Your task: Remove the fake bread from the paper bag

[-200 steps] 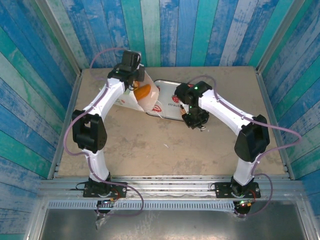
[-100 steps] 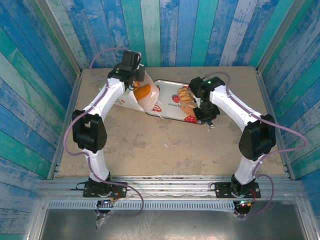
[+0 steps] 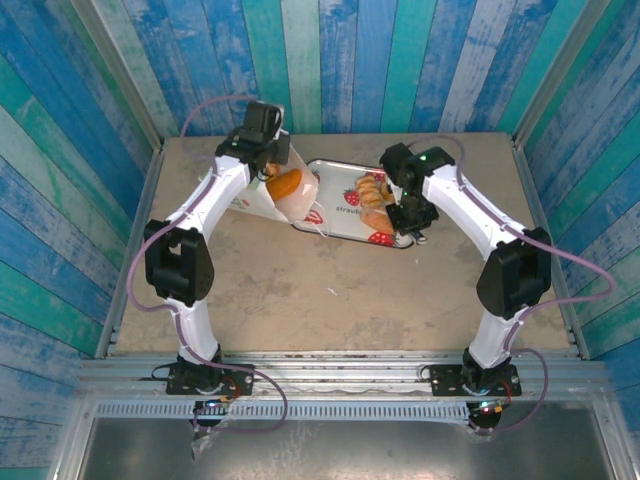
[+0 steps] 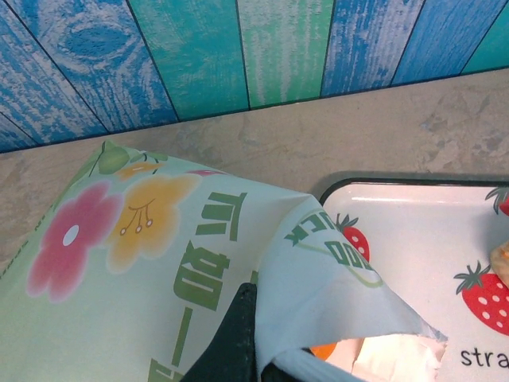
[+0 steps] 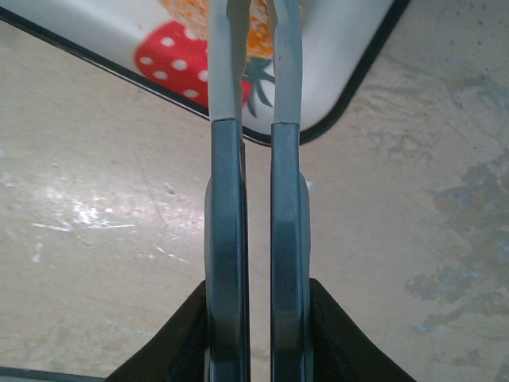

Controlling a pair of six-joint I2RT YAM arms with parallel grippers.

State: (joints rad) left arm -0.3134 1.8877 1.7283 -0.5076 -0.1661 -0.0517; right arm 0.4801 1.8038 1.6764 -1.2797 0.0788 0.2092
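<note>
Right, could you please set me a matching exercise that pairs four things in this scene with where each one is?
Things:
1. orange bun
2. pile of golden fake rolls
3. right gripper
4. paper bag

Places:
A. lying at the strawberry tray's left end
B. over the tray's near right corner
C. in the bag's open mouth
D. on the tray

Pairs: 1-C, 2-D, 3-B, 4-A.
</note>
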